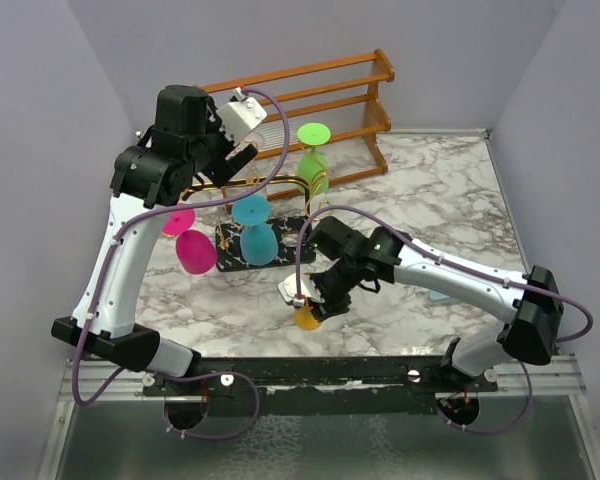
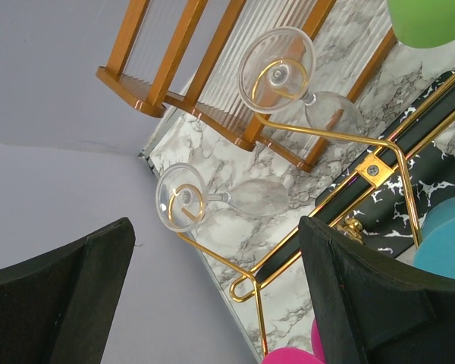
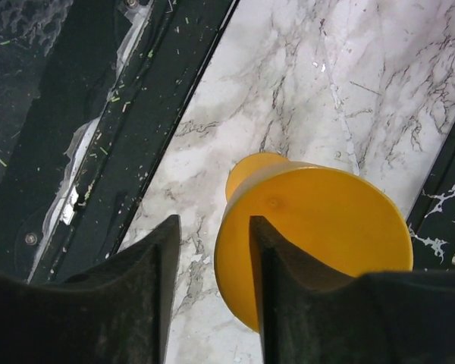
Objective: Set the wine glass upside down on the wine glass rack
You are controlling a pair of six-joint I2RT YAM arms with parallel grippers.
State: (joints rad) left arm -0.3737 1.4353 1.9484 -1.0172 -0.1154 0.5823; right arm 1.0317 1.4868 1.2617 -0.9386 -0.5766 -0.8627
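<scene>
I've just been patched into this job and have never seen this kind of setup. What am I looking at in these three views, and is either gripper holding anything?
Two robot arms are bolted at the near edge of a marble table. The wide view looks down from above and behind them. The other two views come from cameras on the wrists, so the dark shapes at the bottom are each arm's own fingers.

On the table stands a gold wire wine glass rack. A pink glass, a teal glass, a green glass and two clear glasses hang on it. A wooden shelf stands behind.

The left gripper is open and empty, up by the rack. The right gripper is low at a yellow wine glass, jaws apart with the rim of its bowl between them. No firm grip shows.
</scene>
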